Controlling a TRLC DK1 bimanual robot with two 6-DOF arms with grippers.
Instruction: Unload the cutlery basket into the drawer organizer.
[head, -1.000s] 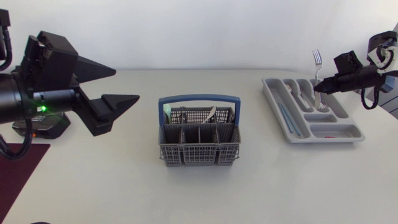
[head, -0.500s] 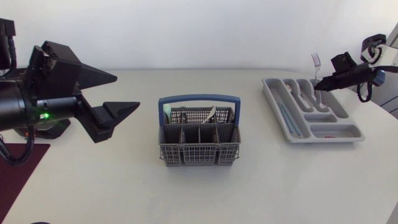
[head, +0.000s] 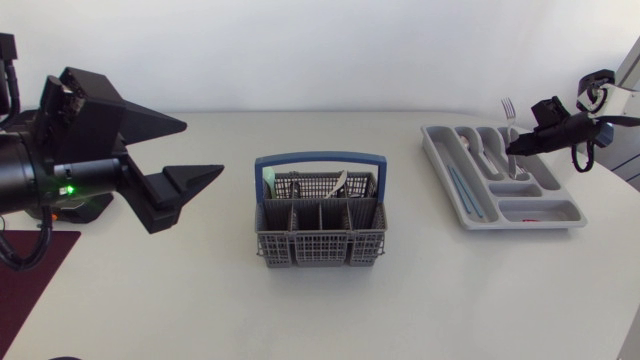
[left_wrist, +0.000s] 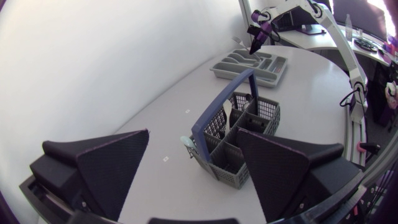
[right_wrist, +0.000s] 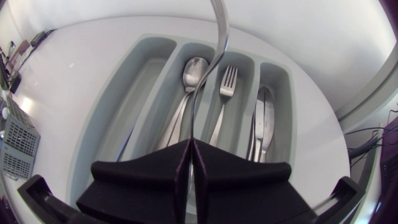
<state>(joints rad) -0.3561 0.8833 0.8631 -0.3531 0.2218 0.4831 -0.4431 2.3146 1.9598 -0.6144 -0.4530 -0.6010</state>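
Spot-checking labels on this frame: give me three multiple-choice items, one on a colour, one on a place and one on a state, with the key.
1. The handle of the cutlery basket is:
A) red
B) yellow
C) blue

2. The fork in the right gripper is:
A) inside the cutlery basket
B) held over the drawer organizer
C) lying flat beside that basket

3. The fingers of the left gripper are:
A) open, holding nothing
B) shut on a spoon
C) shut on the basket's handle

Key:
1 C: the head view shows a blue handle on the grey basket.
2 B: the right wrist view shows the organizer's compartments right under the gripped fork.
3 A: both fingers stand wide apart, short of the basket and touching nothing.
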